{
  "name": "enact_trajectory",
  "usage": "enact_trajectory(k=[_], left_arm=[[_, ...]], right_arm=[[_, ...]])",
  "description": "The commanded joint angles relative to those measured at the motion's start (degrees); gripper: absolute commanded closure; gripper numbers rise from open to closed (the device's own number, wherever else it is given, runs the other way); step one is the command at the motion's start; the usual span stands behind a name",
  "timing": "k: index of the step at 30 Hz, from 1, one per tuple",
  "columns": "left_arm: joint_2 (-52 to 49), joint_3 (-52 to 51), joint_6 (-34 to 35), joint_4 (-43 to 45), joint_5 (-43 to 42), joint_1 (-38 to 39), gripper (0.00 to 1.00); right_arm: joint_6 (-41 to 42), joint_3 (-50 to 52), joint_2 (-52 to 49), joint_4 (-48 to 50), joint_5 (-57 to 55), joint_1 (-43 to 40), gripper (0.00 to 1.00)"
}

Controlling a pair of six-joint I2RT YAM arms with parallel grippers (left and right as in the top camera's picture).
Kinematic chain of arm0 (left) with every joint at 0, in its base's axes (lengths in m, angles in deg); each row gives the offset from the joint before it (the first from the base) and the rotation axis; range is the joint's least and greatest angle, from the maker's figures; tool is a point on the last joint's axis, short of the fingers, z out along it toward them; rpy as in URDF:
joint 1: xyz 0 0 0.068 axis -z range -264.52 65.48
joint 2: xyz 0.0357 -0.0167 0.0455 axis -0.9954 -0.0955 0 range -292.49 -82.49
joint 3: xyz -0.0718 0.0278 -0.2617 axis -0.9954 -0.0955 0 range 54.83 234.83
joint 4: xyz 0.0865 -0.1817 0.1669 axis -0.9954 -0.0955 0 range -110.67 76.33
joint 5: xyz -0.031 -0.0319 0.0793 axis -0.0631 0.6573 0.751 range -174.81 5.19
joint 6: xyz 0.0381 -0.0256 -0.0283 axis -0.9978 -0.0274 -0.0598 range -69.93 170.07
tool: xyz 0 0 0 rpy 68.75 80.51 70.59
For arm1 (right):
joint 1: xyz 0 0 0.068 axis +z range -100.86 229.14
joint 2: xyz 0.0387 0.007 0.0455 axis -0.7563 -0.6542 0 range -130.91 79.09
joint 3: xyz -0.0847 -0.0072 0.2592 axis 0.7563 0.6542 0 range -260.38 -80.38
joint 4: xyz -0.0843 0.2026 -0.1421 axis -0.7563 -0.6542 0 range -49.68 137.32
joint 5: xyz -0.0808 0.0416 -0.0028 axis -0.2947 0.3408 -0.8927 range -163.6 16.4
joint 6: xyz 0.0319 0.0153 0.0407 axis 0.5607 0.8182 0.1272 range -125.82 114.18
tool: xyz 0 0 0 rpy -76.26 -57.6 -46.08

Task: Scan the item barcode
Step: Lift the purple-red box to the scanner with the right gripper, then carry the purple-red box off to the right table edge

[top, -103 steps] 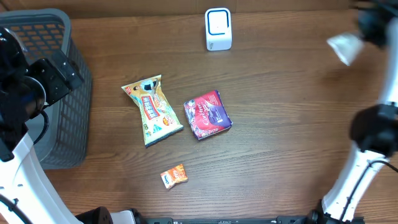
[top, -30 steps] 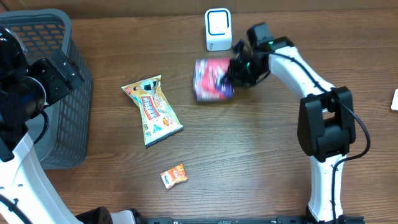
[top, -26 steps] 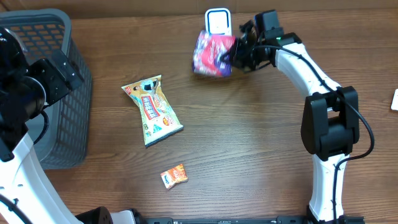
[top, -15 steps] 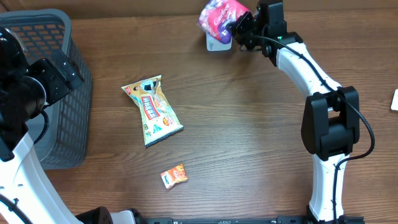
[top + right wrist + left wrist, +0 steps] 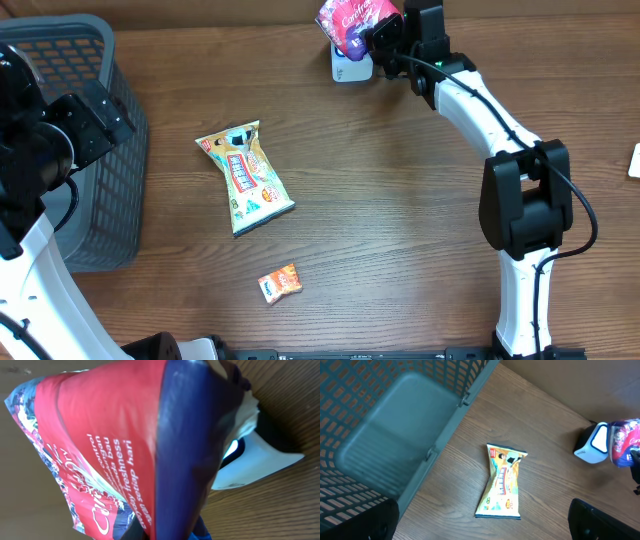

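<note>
Raised off the surface, the red pouch [image 5: 350,16] hangs over the scanner [image 5: 346,68], my right tool [image 5: 380,36] clamped on it, left tool [image 5: 481,528] spread wide.

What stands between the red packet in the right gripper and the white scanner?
Nothing visible does. The right gripper holds the red packet right at the white scanner. In the overhead view the packet overlaps the scanner's top, and no other item lies between them.
</note>
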Motion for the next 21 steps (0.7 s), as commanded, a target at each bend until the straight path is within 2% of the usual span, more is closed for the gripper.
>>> enact_trajectory(k=[1, 5, 8, 12, 16, 21], left_arm=[[0.1, 0.2, 0.8, 0.1, 0.5, -0.3, 0.00], [0.1, 0.2, 0.8, 0.1, 0.5, -0.3, 0.00], [0.1, 0.2, 0.8, 0.1, 0.5, -0.3, 0.00], [0.1, 0.2, 0.8, 0.1, 0.5, -0.3, 0.00], [0.1, 0.2, 0.8, 0.1, 0.5, -0.3, 0.00], [0.1, 0.2, 0.8, 0.1, 0.6, -0.3, 0.00]], right_arm=[[-5.3, -1.2, 3.3, -3.9, 0.8, -5.8, 0.96], [-13.4, -1.2, 8.7, -14.8, 0.8, -17.5, 0.96], [-16.0, -1.2, 10.9, -23.5, 0.7, -27.5, 0.96], [-16.9, -1.2, 11.0, -35.0, -0.2, -40.2, 0.96], [-16.9, -1.2, 10.9, -46.3, -7.7, -52.3, 0.96], [-23.1, -0.3, 10.9, -48.1, -9.8, -61.1, 0.96]])
